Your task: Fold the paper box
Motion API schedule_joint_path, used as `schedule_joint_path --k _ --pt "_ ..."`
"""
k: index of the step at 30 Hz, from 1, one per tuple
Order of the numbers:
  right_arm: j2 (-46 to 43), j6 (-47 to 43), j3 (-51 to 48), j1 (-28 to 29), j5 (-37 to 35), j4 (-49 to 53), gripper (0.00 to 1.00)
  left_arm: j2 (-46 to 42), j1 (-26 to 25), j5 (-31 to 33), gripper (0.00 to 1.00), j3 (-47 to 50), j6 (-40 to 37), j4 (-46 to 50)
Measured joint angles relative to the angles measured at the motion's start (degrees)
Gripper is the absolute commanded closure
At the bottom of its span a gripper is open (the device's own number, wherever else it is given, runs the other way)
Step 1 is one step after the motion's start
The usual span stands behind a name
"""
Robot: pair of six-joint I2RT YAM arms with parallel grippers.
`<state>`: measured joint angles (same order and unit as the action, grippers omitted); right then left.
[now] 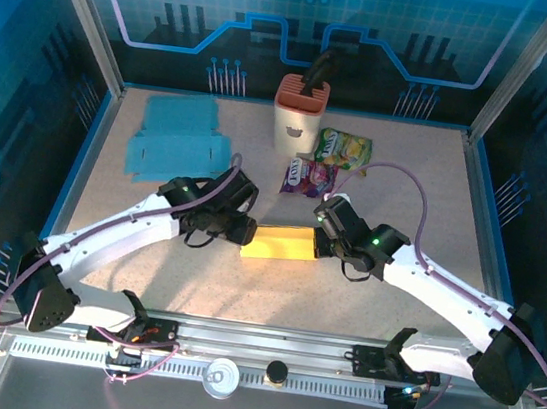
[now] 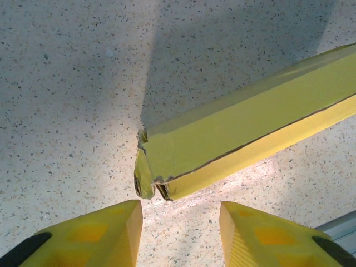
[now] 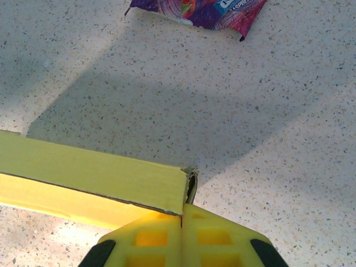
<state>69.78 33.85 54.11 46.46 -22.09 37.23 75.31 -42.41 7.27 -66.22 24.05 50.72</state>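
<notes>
1. Currently at centre of the top view, held up above table: yellow paper box.
2. Left gripper: fingers apart, gripping nothing; box end just beyond fingertips.
3. Right gripper: fingers pressed together, holding opposite box end.

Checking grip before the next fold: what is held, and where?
Right gripper seems to pinch the yellow box by its end flap; left gripper holds nothing.

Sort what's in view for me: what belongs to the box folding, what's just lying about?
Job: yellow paper box, left pincer, right pincer.
Lying about: blue flat sheets, white holder, green snack packet, purple snack packet, tin can.
</notes>
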Motion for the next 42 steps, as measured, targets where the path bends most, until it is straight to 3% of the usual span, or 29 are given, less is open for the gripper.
schedule_joint_path --k 14,24,33,35,38,42 --pt "0.0 0.0 0.0 0.0 0.0 0.0 1.0 3.5 0.0 3.5 0.75 -4.1 -2.2 1.6" --pt "0.0 0.0 0.0 0.0 0.0 0.0 1.0 4.4 0.0 5.0 0.68 -4.3 -3.5 3.1" --pt "0.0 0.0 0.0 0.0 0.5 -0.4 1.0 4.3 0.0 5.5 0.78 -4.0 -3.6 3.0" --pt "0.0 0.0 0.0 0.0 0.7 -0.4 1.0 4.3 0.0 5.6 0.77 -3.8 -3.7 3.0" --pt "0.0 0.0 0.0 0.0 0.7 -0.4 1.0 4.3 0.0 6.0 0.66 -3.7 -4.0 3.0" --pt "0.0 0.0 0.0 0.0 0.7 -0.4 1.0 3.4 0.0 6.4 0.59 -2.7 -4.5 3.0"
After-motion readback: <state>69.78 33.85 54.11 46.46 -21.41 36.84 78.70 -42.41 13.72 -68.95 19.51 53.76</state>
